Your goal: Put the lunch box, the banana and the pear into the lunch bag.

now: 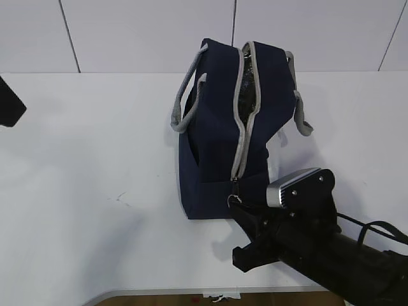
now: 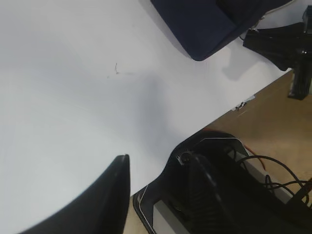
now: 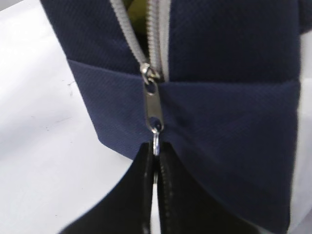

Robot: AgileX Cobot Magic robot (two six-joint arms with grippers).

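Left of the lunch bag [image 1: 220,134], the left end effector [image 2: 117,195] hangs over bare bench [image 1: 89,178], jaws partly apart, empty; the bag stands mid-bench, zipper gaping; at its near end the right end effector [image 3: 155,161] pinches the ring pull [image 3: 156,142].

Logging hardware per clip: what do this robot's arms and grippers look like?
Matte black right arm with silver-grey wrist block and black cable. Right gripper: tapered black fingers. Left gripper's curved black fingers, both in view.
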